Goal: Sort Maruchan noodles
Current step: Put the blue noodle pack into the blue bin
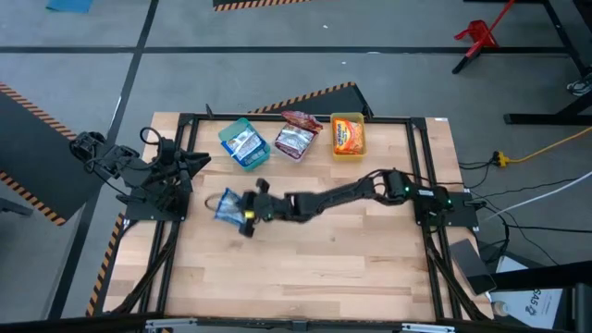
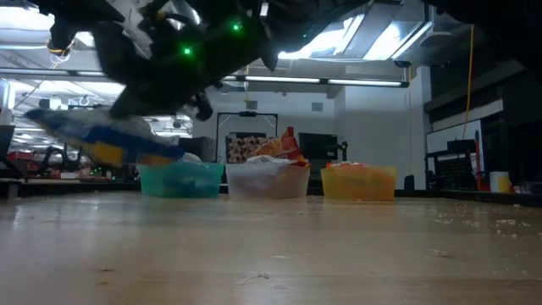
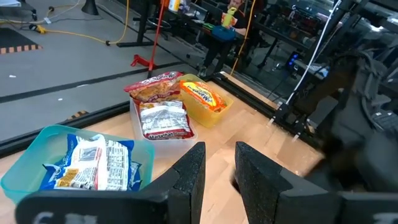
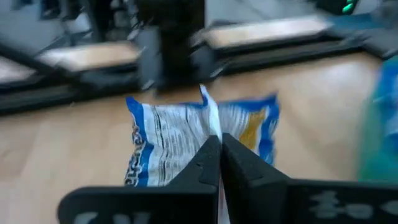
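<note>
Reaching across the wooden bench toward its left side, the right pincer is clamped on a blue noodle packet, which hangs clear of the surface in the low view. The left pincer waits at the left edge, fingers slightly parted and empty. Farther back stand three bins in a row: green with blue packets, clear with maroon ones, yellow with orange.
</note>
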Motion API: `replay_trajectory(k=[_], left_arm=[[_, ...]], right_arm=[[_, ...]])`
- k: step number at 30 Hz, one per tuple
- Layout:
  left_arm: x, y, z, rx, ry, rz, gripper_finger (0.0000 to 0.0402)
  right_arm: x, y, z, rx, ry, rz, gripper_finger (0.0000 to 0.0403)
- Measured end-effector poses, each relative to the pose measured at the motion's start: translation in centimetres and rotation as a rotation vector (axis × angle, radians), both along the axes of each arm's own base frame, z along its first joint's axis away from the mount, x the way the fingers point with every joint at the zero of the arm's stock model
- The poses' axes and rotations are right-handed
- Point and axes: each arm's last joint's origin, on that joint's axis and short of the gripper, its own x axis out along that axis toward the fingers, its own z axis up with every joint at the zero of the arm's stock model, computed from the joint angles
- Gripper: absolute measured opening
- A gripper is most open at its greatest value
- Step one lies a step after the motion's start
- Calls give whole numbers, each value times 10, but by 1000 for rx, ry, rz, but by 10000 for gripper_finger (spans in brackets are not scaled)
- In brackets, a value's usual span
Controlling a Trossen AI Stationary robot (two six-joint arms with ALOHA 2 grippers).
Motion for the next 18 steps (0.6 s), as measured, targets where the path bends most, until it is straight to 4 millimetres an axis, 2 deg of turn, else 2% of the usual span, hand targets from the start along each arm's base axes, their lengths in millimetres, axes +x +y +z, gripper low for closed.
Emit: replay_trajectory(k=[7, 12, 15, 18], left_arm=[[0, 0, 0, 5, 1, 4, 82], [0, 0, 0, 24, 11, 0, 82], [0, 0, 0, 24, 12, -1, 82], [0, 0, 0, 25, 15, -7, 82]], right_arm=[[-3, -68, 32, -56, -23, -101, 1], [-9, -113, 53, 25, -78, -92, 0], [-9, -118, 47, 116, -72, -7, 3], [-2, -100, 29, 154, -52, 70, 21]])
